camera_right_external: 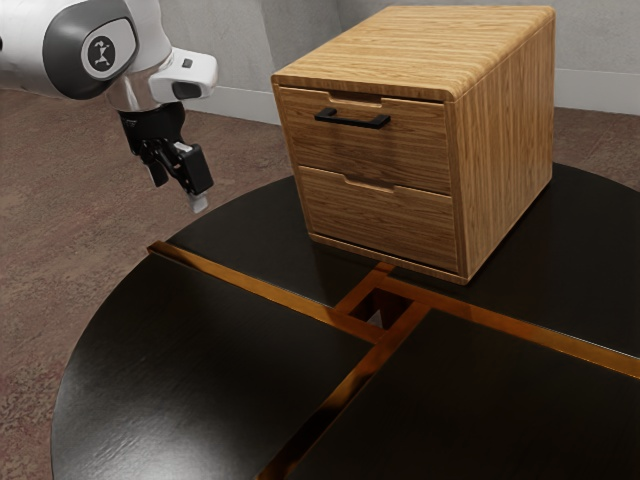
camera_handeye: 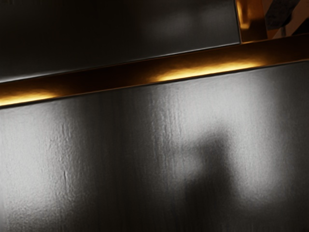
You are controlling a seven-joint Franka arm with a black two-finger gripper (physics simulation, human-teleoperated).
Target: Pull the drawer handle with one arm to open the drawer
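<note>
Dark table top (camera_right_external: pixel 200 400) is nearest you, glossy black panels split by an orange inlay strip (camera_right_external: pixel 260 290). The strips meet at a square opening (camera_right_external: pixel 380 306).

Your claw (camera_right_external: pixel 180 195) hangs above the table's edge, pointing down and tilted. Its fingers stand apart with nothing between them.

The wrist view gives what the side camera doesn't: the black panel straight under the claw, close up, the same strip (camera_handeye: pixel 145 72) crossing it at a slant, and a soft dark shadow (camera_handeye: pixel 212 179) on the panel.

The exterior view gives the rest. A wooden cabinet (camera_right_external: pixel 500 130) stands on the table, well apart from the claw, toward the exterior view's right of it. It has two drawers. The top drawer (camera_right_external: pixel 400 150) carries the black handle (camera_right_external: pixel 352 119), which sits a bit higher than the fingertips. The lower drawer (camera_right_external: pixel 380 212) is below it.

The handle's long axis runs level across the drawer front, side to side. The drawer front faces the claw's side of the table and sits flush with the cabinet front, not pulled out. Nothing touches the handle.
</note>
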